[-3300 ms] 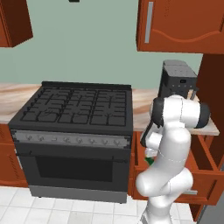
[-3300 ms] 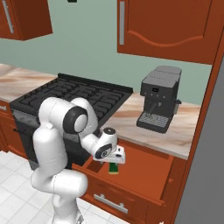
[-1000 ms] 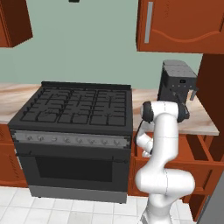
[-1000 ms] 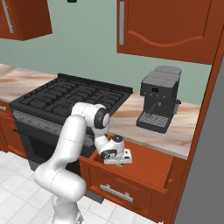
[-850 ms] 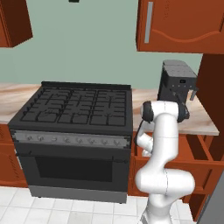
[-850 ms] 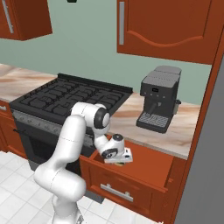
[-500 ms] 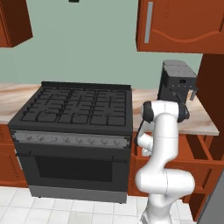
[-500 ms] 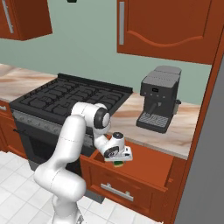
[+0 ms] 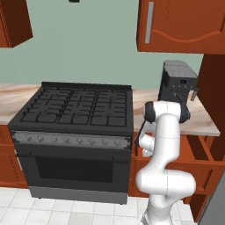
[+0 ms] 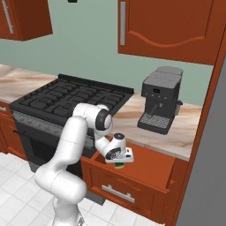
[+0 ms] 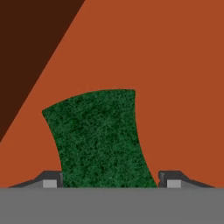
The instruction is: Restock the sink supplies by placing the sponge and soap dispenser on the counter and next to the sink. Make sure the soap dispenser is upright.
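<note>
In the open drawer (image 10: 145, 174), tool (image 11: 109, 179) fingers either side of green sponge (image 11: 98, 138), no legible writing.

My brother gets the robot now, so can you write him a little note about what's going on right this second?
Gripper: down inside the open drawer, one finger on each side of the sponge. Whether it is squeezing the sponge can't be told.
Sponge: green side up inside the drawer.
Soap dispenser and sink: out of sight from here. The stove stands on the floor, and the coffee machine sits on the counter.
Done: drawer open, gripper at the sponge.
Left: lift the sponge, put it beside the sink, then stand the soap dispenser upright there.
</note>
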